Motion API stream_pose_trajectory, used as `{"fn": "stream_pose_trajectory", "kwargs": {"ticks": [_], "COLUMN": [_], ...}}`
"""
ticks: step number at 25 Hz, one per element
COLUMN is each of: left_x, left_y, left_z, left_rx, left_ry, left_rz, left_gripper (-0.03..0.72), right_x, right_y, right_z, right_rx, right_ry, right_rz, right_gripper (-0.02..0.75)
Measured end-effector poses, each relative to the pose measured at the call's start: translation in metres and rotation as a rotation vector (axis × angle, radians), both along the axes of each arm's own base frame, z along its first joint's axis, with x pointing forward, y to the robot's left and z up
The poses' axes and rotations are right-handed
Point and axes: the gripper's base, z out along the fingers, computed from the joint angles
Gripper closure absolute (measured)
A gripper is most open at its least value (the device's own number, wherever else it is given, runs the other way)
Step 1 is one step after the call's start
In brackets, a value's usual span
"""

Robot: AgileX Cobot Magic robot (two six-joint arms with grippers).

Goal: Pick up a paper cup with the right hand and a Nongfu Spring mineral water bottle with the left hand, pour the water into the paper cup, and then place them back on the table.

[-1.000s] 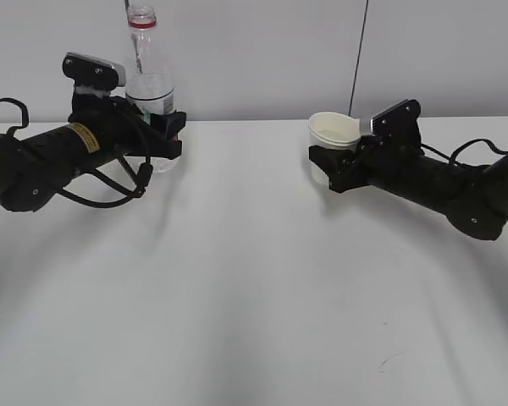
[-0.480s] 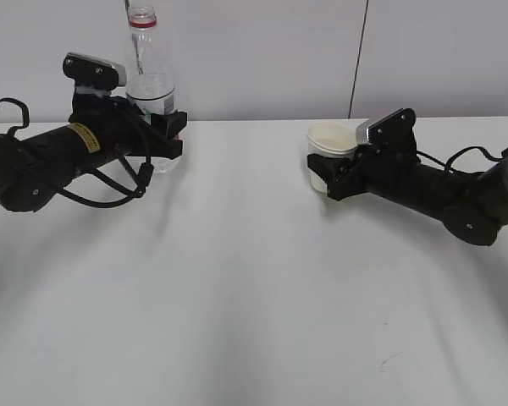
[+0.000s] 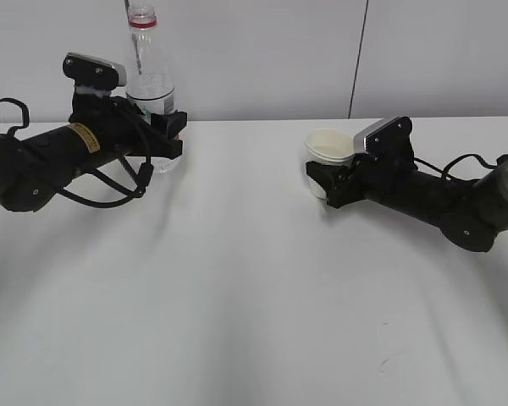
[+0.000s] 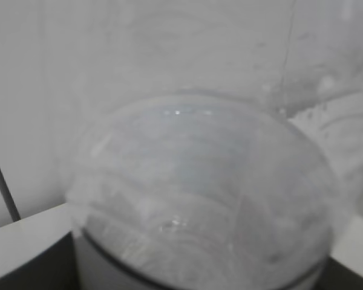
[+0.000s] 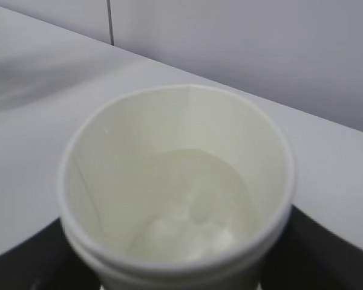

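The clear Nongfu Spring mineral water bottle [image 3: 149, 80] stands upright at the back left, its red neck ring at the top and no cap on it. My left gripper [image 3: 168, 135] is shut on the bottle's lower body, and the bottle's clear wall [image 4: 199, 199] fills the left wrist view. At the right, my right gripper [image 3: 323, 179] is shut on the cream paper cup [image 3: 325, 145], low over the white table [image 3: 254, 296]. The cup [image 5: 109, 175] holds a little clear water [image 5: 193, 223] in its bottom. Dark fingers [image 5: 327, 254] flank its sides.
A grey wall with a dark vertical seam [image 3: 358, 51] rises right behind the table's back edge. A black cable [image 3: 8, 110] loops off the left arm. A small dark scratch [image 3: 389, 359] marks the front right of the tabletop.
My right arm has lowered the cup toward the table. The left arm and the bottle have not moved.
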Motion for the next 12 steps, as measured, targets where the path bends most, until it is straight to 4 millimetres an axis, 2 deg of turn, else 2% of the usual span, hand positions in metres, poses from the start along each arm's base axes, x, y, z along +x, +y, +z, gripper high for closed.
{"fn": "stream_pose_trajectory", "kwargs": {"ticks": [7,12], "left_x": [0.0,0.0], "left_y": [0.0,0.0], "left_z": [0.0,0.0], "left_rx": [0.0,0.0], "left_ry": [0.0,0.0], "left_rz": [0.0,0.0], "left_gripper": [0.293,0.293], "right_x": [0.0006,0.0005], "right_y": [0.0,-0.0001], "right_z": [0.0006,0.0002], "right_rx": [0.0,-0.002], "right_ry": [-0.003,0.0], "right_rz": [0.0,-0.001], "right_gripper": [0.134,0.118]}}
